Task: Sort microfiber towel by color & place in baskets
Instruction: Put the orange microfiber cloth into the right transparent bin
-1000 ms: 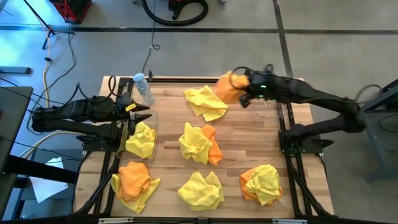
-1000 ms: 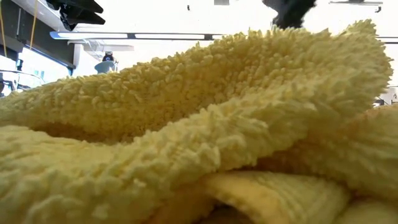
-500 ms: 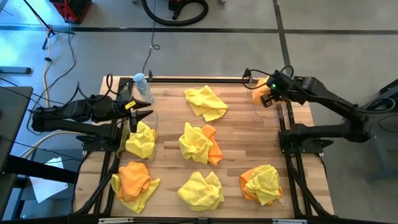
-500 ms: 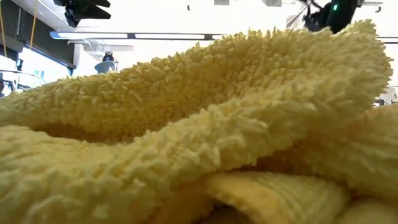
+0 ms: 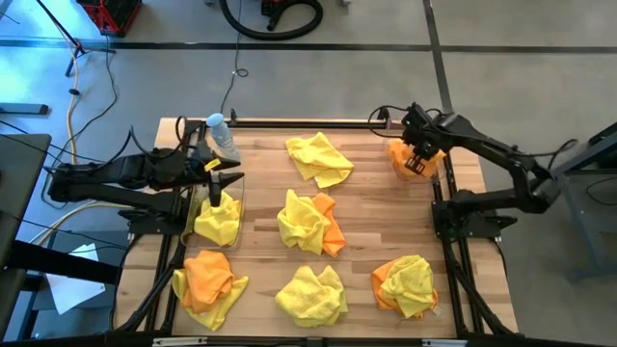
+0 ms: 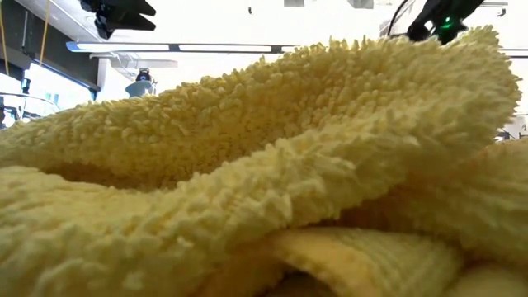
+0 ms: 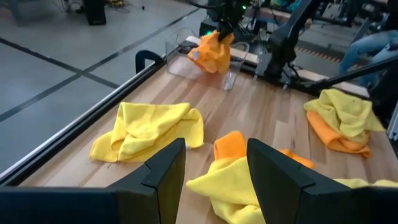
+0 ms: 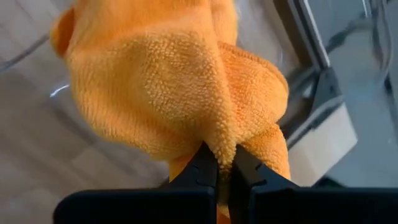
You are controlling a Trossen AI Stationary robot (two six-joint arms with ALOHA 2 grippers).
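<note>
Towel over right basket

Wooden slat desk with black frame rails. Lying on it: yellow towel at the far middle, yellow-and-orange pile at centre, yellow towel near middle, orange-and-yellow pile near left, yellow-on-orange pile near right. Two clear baskets — left one holds a yellow towel, right one at the far right corner. Blue-capped bottle stands far left.
</note>
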